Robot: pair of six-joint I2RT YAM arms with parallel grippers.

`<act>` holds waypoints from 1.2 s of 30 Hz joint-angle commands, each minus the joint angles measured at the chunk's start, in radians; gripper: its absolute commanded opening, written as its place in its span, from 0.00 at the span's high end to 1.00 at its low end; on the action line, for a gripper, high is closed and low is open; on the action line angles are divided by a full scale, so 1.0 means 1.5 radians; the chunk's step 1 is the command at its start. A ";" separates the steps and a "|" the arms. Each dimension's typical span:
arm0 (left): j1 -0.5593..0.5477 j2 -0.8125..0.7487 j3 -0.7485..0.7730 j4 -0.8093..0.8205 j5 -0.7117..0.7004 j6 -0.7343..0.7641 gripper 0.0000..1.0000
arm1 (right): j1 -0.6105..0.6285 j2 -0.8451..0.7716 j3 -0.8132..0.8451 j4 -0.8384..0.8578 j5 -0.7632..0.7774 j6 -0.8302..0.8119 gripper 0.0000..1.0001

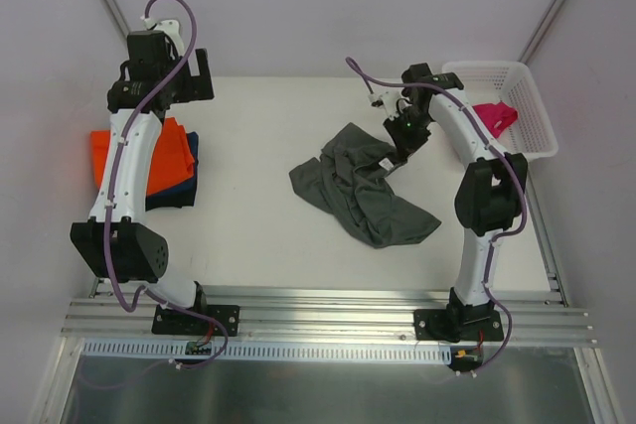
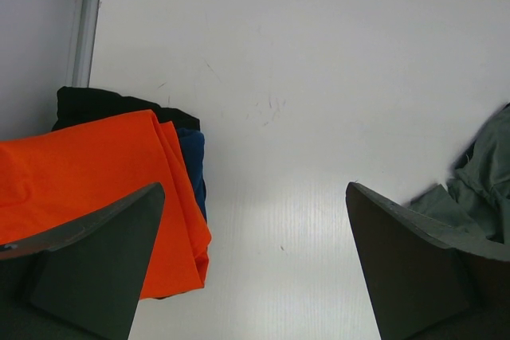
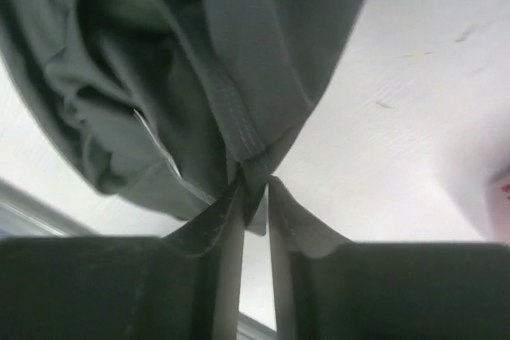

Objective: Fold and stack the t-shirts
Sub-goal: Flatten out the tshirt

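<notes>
I read the right fingers (image 3: 233, 220) clenched on a hem of the grey shirt (image 1: 363, 191), which lies crumpled mid-way across the desk (image 1: 258, 245). The left fingers (image 2: 103, 260) are released above the folded orange shirt (image 2: 88, 173) at left.

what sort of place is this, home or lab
Probably a robot lab work cell, not a home: left arm and right arm bolted to an aluminium rail at a white table, plain walls closing it in, a dark grey t-shirt and white lattice basket laid out.
</notes>
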 commanded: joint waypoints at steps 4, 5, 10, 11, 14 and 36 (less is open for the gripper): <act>-0.024 0.022 0.048 0.013 0.003 0.007 0.01 | 0.019 0.005 0.032 -0.170 -0.105 -0.034 0.42; -0.029 0.025 0.054 0.013 0.003 0.011 0.01 | 0.018 0.002 0.037 -0.166 -0.102 -0.034 0.37; -0.047 0.039 0.065 0.013 -0.021 0.021 0.01 | 0.005 0.017 0.108 -0.068 -0.082 -0.024 0.31; -0.052 0.040 0.064 0.013 -0.025 0.021 0.01 | 0.003 0.028 0.123 -0.051 -0.083 -0.021 0.32; -0.066 0.044 0.056 0.013 -0.032 0.039 0.01 | 0.004 0.114 0.222 -0.022 -0.087 -0.012 0.34; -0.136 0.031 0.022 0.008 -0.101 0.102 0.01 | 0.022 0.304 0.279 0.309 -0.138 0.160 0.31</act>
